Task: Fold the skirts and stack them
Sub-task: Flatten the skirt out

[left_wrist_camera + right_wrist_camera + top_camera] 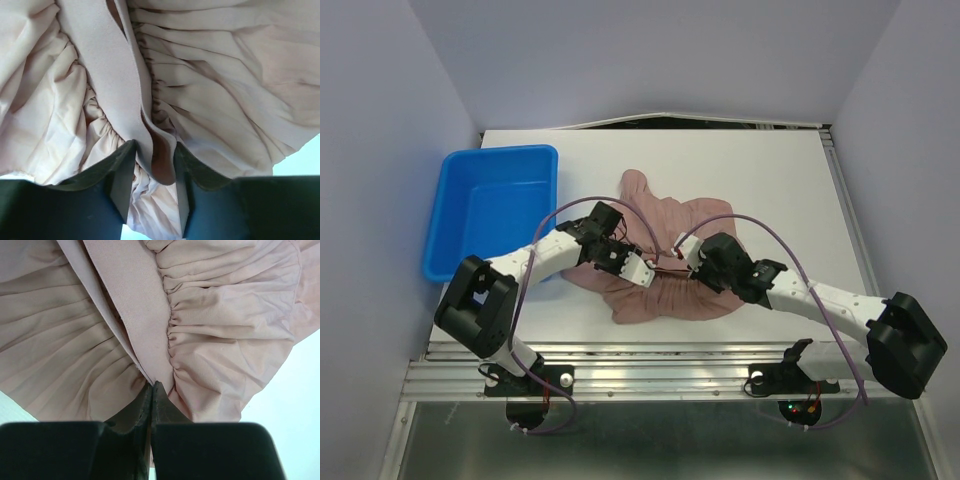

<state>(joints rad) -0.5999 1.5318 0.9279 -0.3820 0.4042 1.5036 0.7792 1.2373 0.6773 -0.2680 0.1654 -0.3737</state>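
Since the soft, floppy skirt (pixel 660 300) looks light, hold its waistband (pixel 107 75): the right tool (pixel 151 385) pinches it, but I cannot tell if the left tool (pixel 155 155) does.

Matt cloth skirt (pixel 665 295); bin (pixel 500 153) prob. plastic

Bright, even light falls from above. The flat white table (pixel 760 170) glows almost featureless, and the two white-and-black robot arms (pixel 560 255) throw only faint, soft shadows on it. Up close, the dusty-pink pleated cloth skirt (pixel 225 340) is sharp, its gathers gently shaded. The bare table beyond it washes out pale.
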